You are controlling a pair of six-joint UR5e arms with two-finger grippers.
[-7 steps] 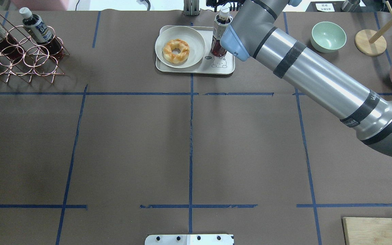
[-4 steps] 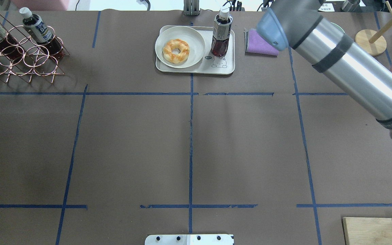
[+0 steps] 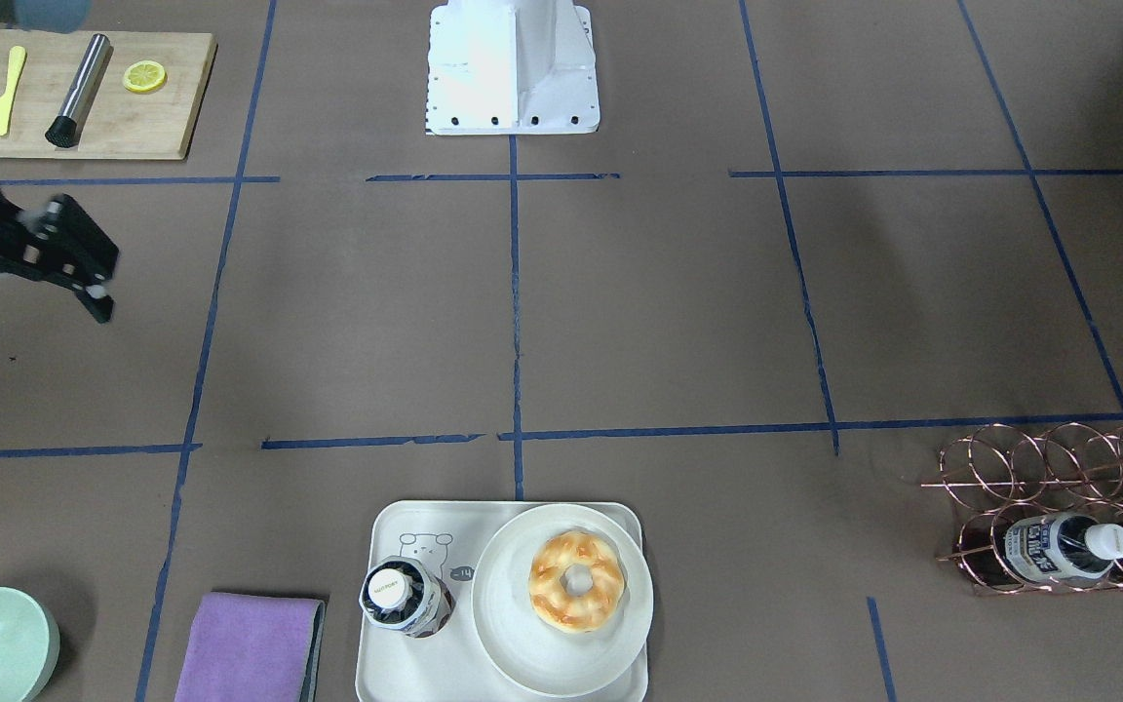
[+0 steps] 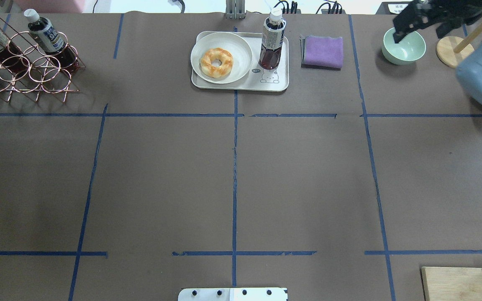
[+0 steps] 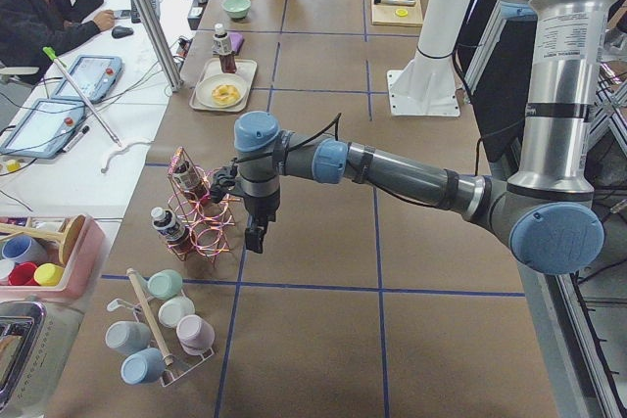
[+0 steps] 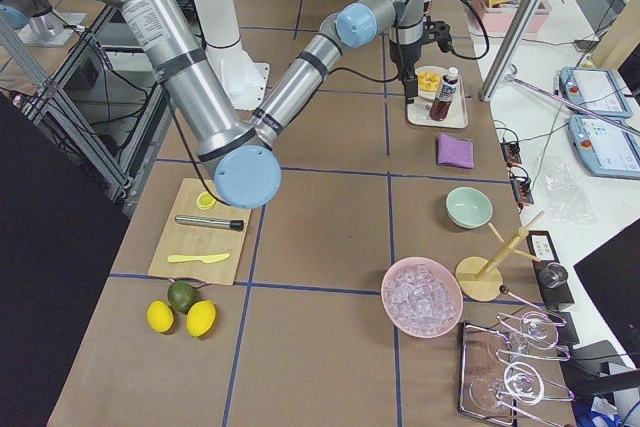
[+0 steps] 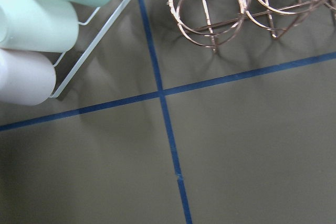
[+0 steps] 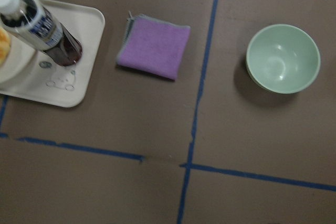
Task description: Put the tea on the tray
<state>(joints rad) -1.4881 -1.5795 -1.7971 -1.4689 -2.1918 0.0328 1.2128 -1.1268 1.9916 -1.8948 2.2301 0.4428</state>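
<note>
Dark brown tea [image 4: 272, 42] stands upright on the off-white tray [image 4: 275, 82], white cap on top, its base on the bare strip just beside the round plate [image 4: 241, 54] that carries a ring-shaped bun [image 4: 216, 62]. In the front-facing view the bottle sits right by the little bear drawing, with nothing gripping it.

The right claw [image 3: 35, 320] hangs over the table [image 4: 232, 175] well apart from the tray, its jaws spread wide and empty. Its wrist camera looks down on the tray's corner, a purple cloth [image 8: 154, 52] and a green bowl [image 8: 283, 59].

The left claw [image 5: 257, 239] hovers near the copper wire rack [image 5: 201, 212], where like bottles lie. It shows only in the side view, its jaws spread and empty.

By my reading the task is as good as done: the bottle is on the tray, upright and released. Nothing seems left but parking the arms.
</note>
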